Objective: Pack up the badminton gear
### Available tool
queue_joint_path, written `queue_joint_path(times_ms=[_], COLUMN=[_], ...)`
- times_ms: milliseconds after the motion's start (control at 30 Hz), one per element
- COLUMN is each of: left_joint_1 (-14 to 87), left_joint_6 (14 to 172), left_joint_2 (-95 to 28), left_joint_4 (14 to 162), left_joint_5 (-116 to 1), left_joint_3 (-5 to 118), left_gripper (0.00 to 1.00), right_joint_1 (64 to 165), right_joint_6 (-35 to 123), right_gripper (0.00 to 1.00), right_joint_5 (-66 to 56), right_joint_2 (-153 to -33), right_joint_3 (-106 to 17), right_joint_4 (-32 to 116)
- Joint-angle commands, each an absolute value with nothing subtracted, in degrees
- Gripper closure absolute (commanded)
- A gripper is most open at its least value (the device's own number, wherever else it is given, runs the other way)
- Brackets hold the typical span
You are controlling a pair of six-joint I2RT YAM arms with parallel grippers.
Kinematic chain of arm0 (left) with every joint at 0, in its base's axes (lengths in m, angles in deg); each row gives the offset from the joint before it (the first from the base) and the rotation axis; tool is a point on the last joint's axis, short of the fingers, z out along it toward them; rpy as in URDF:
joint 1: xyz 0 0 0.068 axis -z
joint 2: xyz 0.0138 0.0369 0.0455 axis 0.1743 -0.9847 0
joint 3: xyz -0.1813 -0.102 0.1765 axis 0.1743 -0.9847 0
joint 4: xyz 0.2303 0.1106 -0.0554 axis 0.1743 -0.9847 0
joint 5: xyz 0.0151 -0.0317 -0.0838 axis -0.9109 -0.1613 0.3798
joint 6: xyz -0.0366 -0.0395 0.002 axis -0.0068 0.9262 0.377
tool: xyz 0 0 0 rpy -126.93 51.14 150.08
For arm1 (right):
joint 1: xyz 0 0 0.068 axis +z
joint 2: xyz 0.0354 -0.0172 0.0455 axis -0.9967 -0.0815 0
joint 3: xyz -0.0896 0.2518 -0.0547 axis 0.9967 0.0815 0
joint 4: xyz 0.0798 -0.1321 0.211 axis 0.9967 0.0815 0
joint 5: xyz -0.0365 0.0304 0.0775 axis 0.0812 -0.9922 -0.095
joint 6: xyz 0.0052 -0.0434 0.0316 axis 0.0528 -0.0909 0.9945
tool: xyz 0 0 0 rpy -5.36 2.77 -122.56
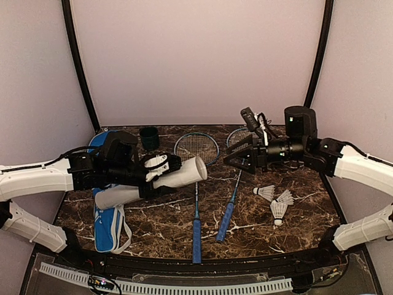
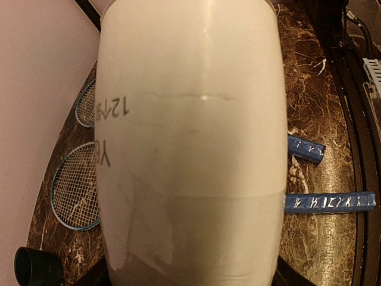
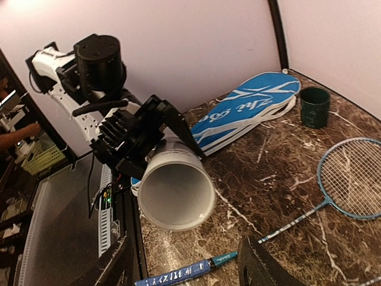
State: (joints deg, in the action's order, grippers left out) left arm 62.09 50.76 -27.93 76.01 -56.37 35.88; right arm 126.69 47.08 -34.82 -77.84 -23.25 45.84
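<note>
The blue racket bag with white lettering lies at the left edge of the dark marbled worktop, running near to far. A white strap loops from its near end.

Above the bag, the left hand is clamped on the long white tube, one black finger over the top of it and one beneath. The tube is off the worktop and lies nearly level. Its left end is over the bag and its open round mouth points right, toward the other arm. The left wrist view is almost filled by the tube's side, which carries dark printed characters.

A small dark cup stands upright at the far side, just right of the bag's far end.

Two blue-handled rackets lie flat at mid-worktop, heads far and handles near. The left racket lies straight. The right racket slants, and its head is partly hidden under the right arm.

The right hand hangs above that slanted racket, higher than the tube's mouth and facing it but well apart from it. Its fingers are spread, with nothing between them.

Three white feather shuttlecocks sit close together on the right of the worktop, below the right arm.
</note>
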Motion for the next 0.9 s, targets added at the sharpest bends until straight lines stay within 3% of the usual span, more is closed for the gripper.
queue_joint_path(times_ms=[0,533,867], left_joint_1=[63.69,64.79,65.06], left_joint_6=[46.96,46.19,46.25], left_joint_2=[-27.07,-27.39,-26.54], left_joint_4=[80.71,81.66,82.13], left_joint_5=[-57.95,-59.18,-59.80], left_joint_3=[34.53,34.18,33.45], left_gripper=[0.58,0.60,0.60], right_joint_1=[132.08,140.14,140.96], right_joint_6=[46.44,46.70,47.05], right_gripper=[0.43,0.62,0.83], right_joint_5=[-34.64,-32.19,-31.94], right_joint_2=[-81.30,-89.47,-89.82], right_joint_3=[-26.57,-31.54,-31.67], right_joint_4=[47.41,46.56,45.51])
